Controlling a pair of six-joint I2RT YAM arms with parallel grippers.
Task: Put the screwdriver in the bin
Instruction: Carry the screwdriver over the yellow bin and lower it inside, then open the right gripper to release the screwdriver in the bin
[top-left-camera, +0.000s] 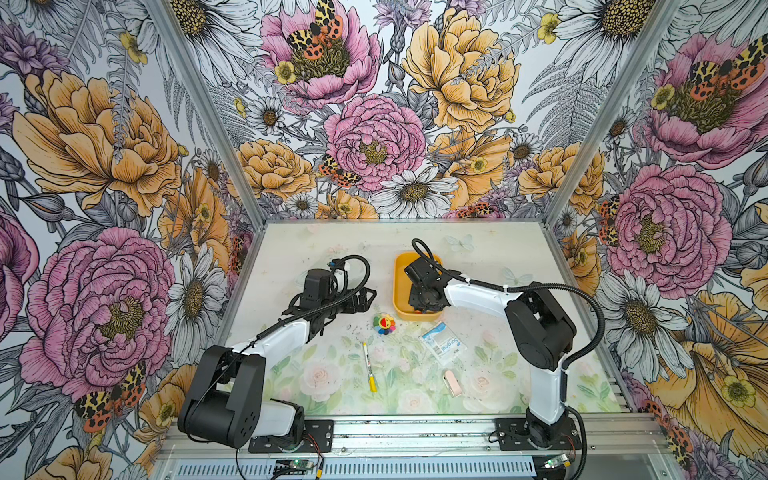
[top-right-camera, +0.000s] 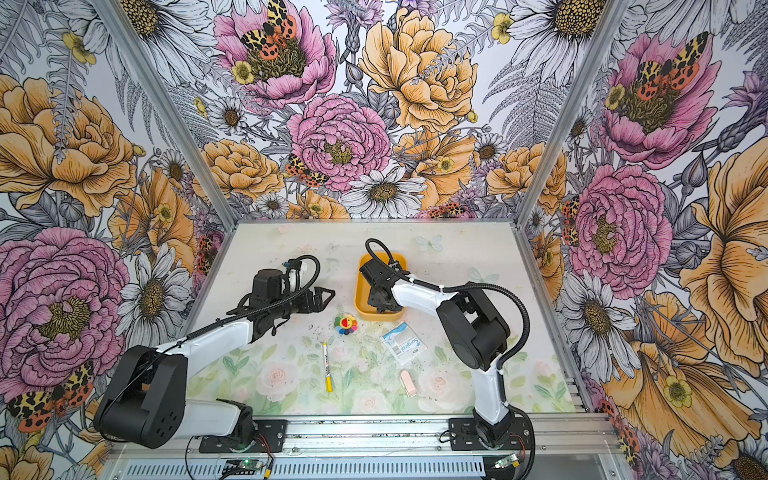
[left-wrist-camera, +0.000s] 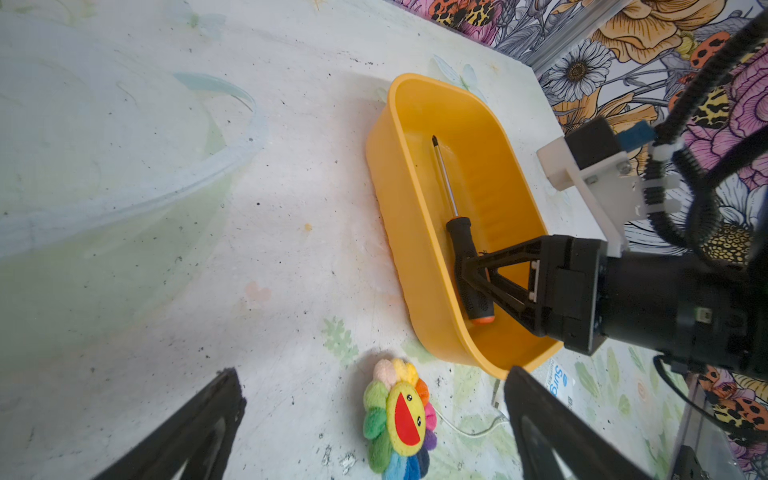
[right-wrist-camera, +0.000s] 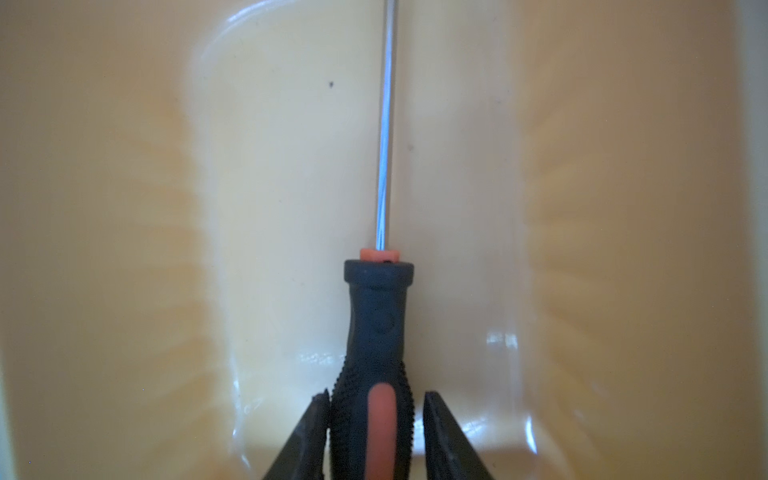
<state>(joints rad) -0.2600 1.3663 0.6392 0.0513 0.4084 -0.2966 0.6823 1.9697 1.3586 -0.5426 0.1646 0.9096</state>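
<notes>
Screwdriver (left-wrist-camera: 460, 239), black-handled with orange tip, lay lengthwise in the yellow plastic bin (left-wrist-camera: 409, 216) between slightly parted jaws of the right hand (right-wrist-camera: 376, 397).

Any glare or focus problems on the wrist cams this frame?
Right wrist view: the floor of the yellow-orange plastic bin is washed pale with small glare spots, and the black-handled orange-tipped screwdriver is sharp. Left wrist view: the left gripper has blurred fingers, while the rainbow plush flower is crisp. Both top views: evenly lit and sharp.
</notes>
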